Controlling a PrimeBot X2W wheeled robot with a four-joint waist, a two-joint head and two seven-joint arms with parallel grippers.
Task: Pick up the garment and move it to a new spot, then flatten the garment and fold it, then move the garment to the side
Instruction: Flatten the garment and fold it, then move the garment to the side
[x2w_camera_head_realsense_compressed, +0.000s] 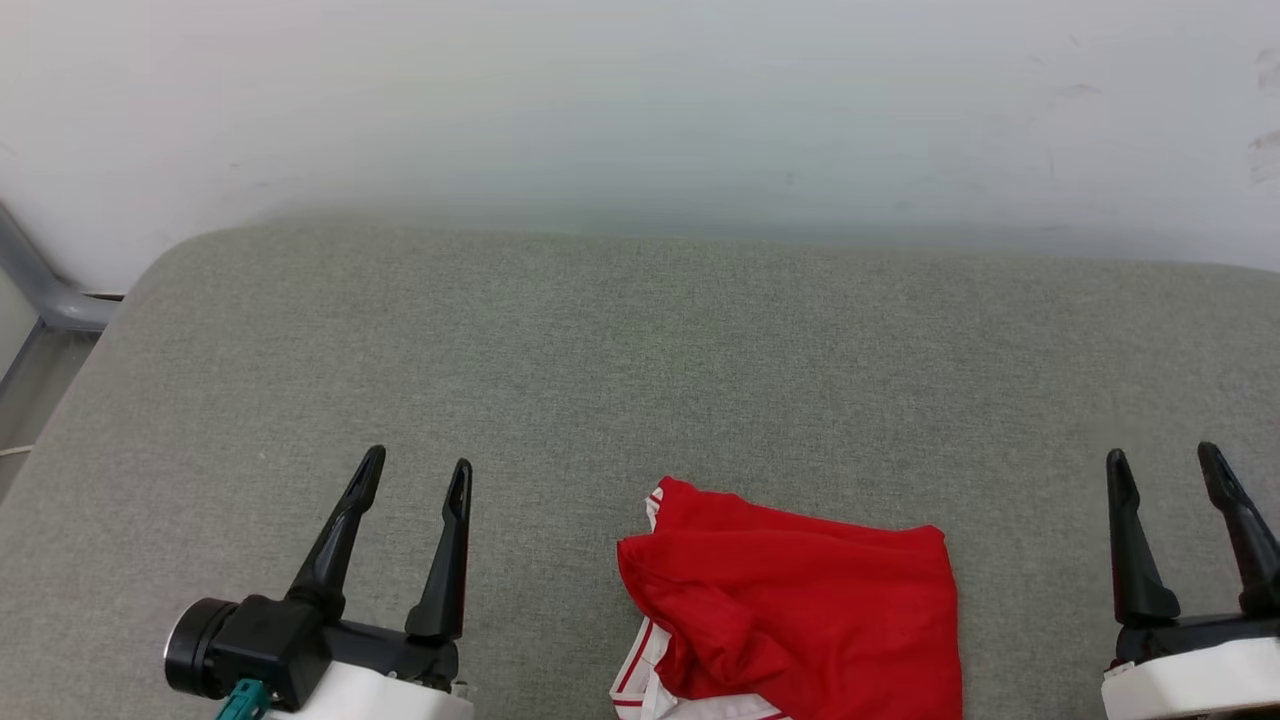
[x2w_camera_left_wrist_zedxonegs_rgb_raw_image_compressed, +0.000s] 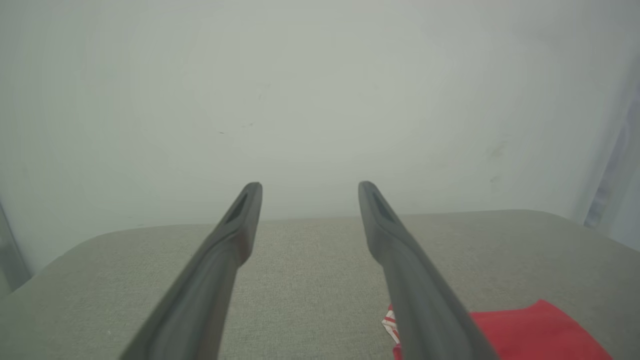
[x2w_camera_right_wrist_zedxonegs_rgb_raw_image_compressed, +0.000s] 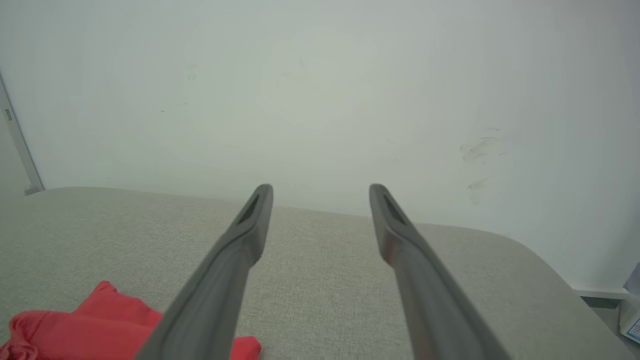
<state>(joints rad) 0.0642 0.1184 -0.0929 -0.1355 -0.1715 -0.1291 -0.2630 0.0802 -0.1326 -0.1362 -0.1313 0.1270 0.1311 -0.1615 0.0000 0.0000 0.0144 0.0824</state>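
Observation:
The garment (x2w_camera_head_realsense_compressed: 800, 620) is a red shirt with white striped trim, lying bunched and folded over at the near middle of the grey cushion; its plain red side faces up. My left gripper (x2w_camera_head_realsense_compressed: 415, 468) hovers open to the garment's left, nothing between its fingers. My right gripper (x2w_camera_head_realsense_compressed: 1165, 460) stands open to the garment's right, also holding nothing. In the left wrist view the garment (x2w_camera_left_wrist_zedxonegs_rgb_raw_image_compressed: 530, 332) shows at the lower right, beside the open left gripper (x2w_camera_left_wrist_zedxonegs_rgb_raw_image_compressed: 310, 192). The right wrist view has the garment (x2w_camera_right_wrist_zedxonegs_rgb_raw_image_compressed: 80, 330) at the lower left of the open right gripper (x2w_camera_right_wrist_zedxonegs_rgb_raw_image_compressed: 320, 195).
The grey fabric cushion (x2w_camera_head_realsense_compressed: 640, 380) stretches wide, with a white wall (x2w_camera_head_realsense_compressed: 640, 100) right behind it. A grey metal frame (x2w_camera_head_realsense_compressed: 40, 290) stands past the cushion's far left corner. A small white and blue object (x2w_camera_right_wrist_zedxonegs_rgb_raw_image_compressed: 631, 320) sits beyond the right edge.

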